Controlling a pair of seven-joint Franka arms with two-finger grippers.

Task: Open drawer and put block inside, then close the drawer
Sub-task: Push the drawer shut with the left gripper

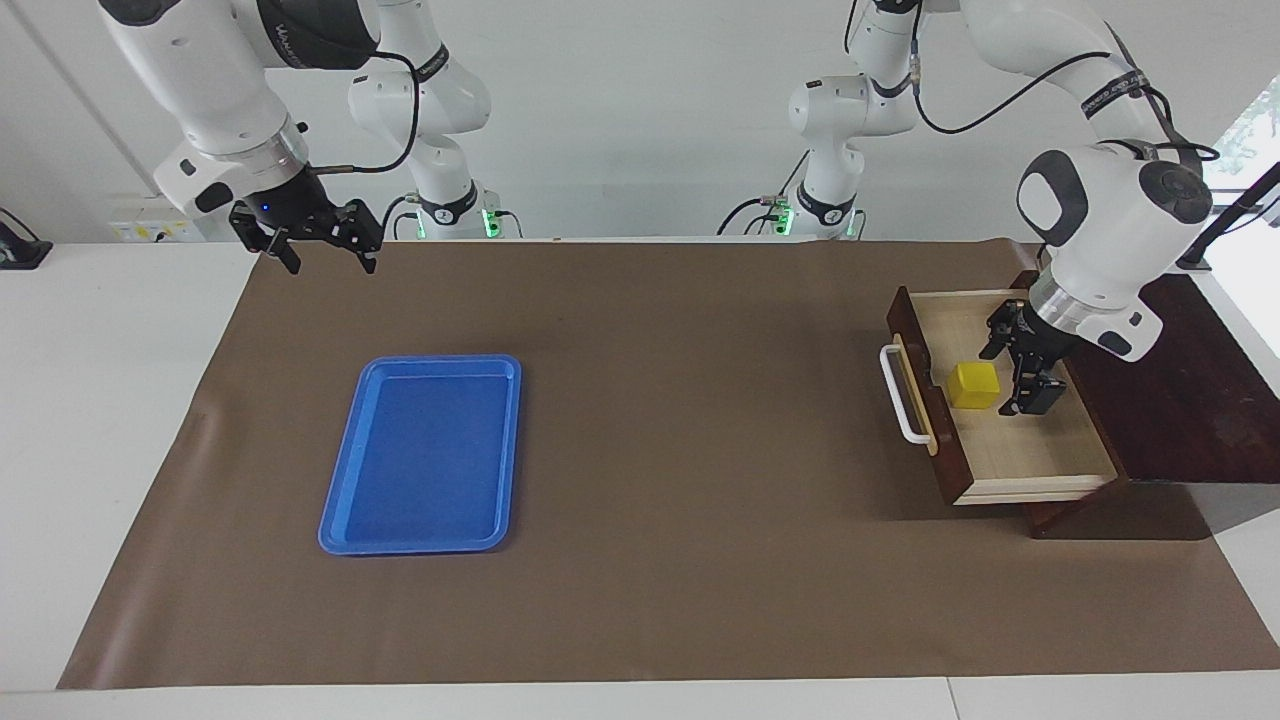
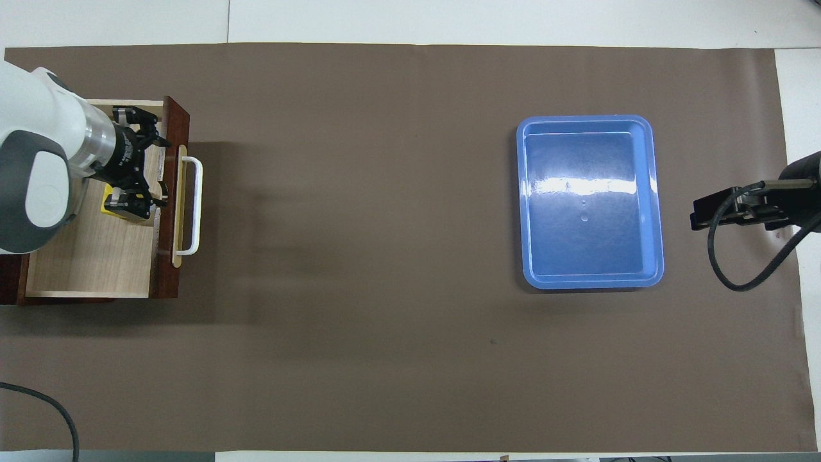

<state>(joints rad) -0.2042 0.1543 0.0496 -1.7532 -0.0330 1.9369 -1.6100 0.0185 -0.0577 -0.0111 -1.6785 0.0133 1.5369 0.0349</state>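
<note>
The drawer (image 1: 1030, 450) stands pulled open out of its dark wooden box (image 1: 1190, 400) at the left arm's end of the table, white bar handle (image 1: 905, 395) toward the table's middle. The yellow block (image 1: 973, 384) rests on the drawer's pale floor. My left gripper (image 1: 1012, 368) is open, above the drawer, over the block and not holding it. In the overhead view the left gripper (image 2: 138, 163) covers most of the block (image 2: 106, 206) in the drawer (image 2: 96, 263). My right gripper (image 1: 328, 255) is open and empty, raised and waiting at the right arm's end.
A flat blue tray (image 1: 425, 455) lies empty on the brown mat toward the right arm's end; it also shows in the overhead view (image 2: 590, 202). The right gripper (image 2: 712, 215) shows beside it at the mat's edge.
</note>
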